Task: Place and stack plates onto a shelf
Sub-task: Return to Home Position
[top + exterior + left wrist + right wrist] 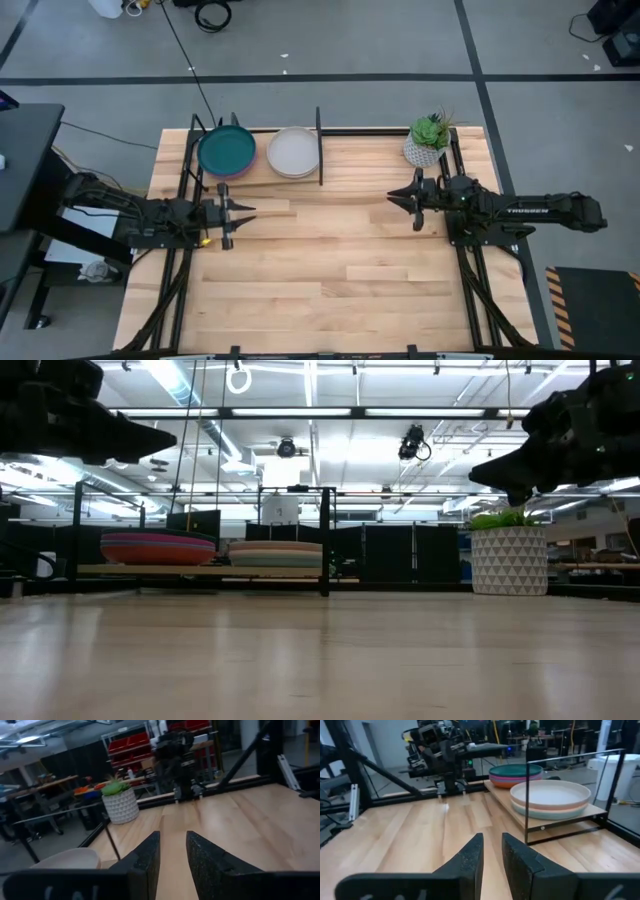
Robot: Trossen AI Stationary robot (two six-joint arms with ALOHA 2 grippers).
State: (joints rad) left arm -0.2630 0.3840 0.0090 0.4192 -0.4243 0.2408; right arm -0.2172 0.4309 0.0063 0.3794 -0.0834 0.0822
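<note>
Looking along my left gripper [173, 836] from its wrist camera, I see the two dark fingers with only a narrow slit between them and nothing in it. The right gripper [491, 837] reads the same, narrow and empty. In the overhead picture the left one hangs left of centre and the right one right of centre, tips facing each other and well apart over the pale wooden tabletop [330, 290]. Further out, at upper centre, the low black-rod shelf with its pale wood plank [262, 178] carries two stacks left of the black upright divider [319, 146]. One is topped by the round matte dark teal plate [226, 150], with magenta and orange rims showing beneath it in the right wrist view. Just beside it is one topped by the grey-white plate [293, 152]. I cannot count every plate in the stacks. A green plant in a white patterned pot [428, 141] stands right of the divider. No plate lies loose on the table, so I judge the stacking finished, with only parking the arms left.
</note>
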